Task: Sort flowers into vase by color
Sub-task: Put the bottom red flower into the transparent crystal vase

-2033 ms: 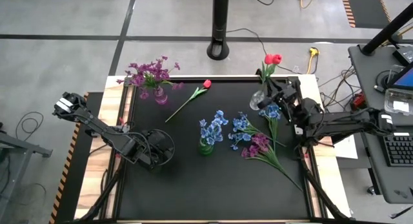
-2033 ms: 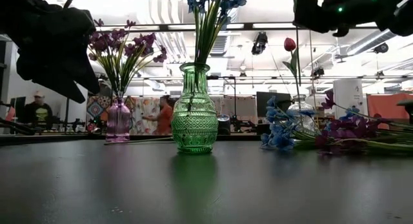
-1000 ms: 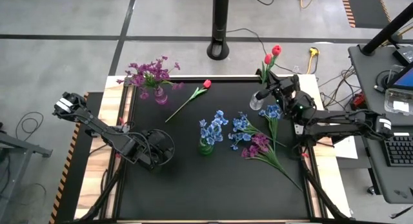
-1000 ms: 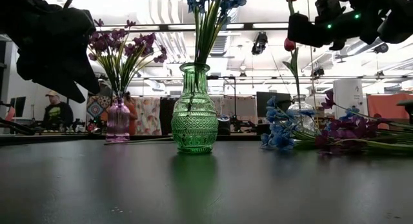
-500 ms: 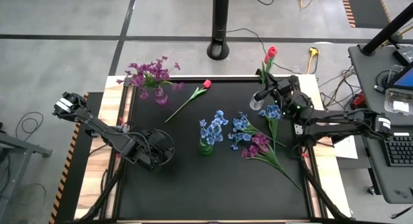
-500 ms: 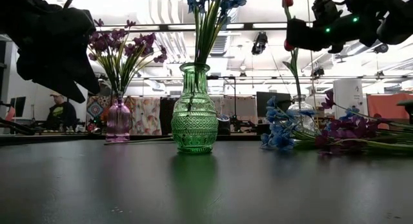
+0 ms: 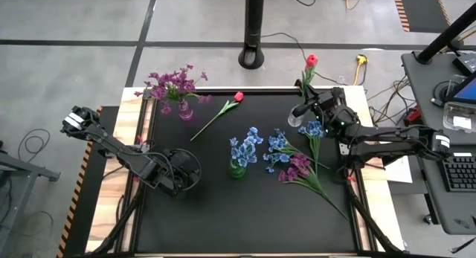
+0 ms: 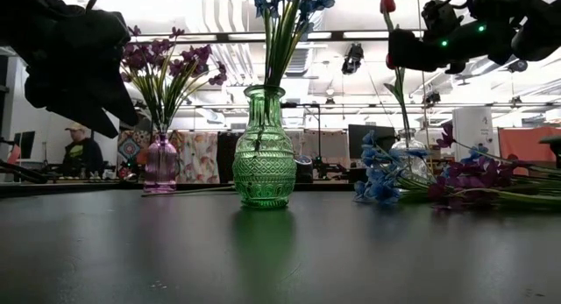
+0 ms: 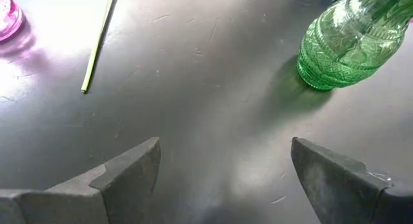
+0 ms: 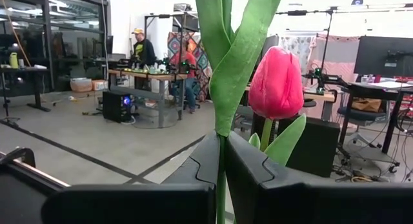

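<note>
Black tabletop (image 7: 245, 213), sorting well underway: purple blossoms (image 7: 172, 85) in the pink vase (image 7: 184, 109), blue ones (image 7: 244, 146) in the green vase (image 7: 237, 169), a red tulip (image 7: 219, 113) and mixed stems (image 7: 297, 165) lying loose. Right gripper (image 7: 306, 103) pinches a red tulip stem (image 10: 221, 88) upright, bud up, over the clear vase (image 7: 296, 117); left gripper (image 9: 219, 175) gapes idle near the green vase.

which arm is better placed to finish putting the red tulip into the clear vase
The right. Its gripper is shut on the red tulip above the clear vase; the left gripper is open, far across the table.
</note>
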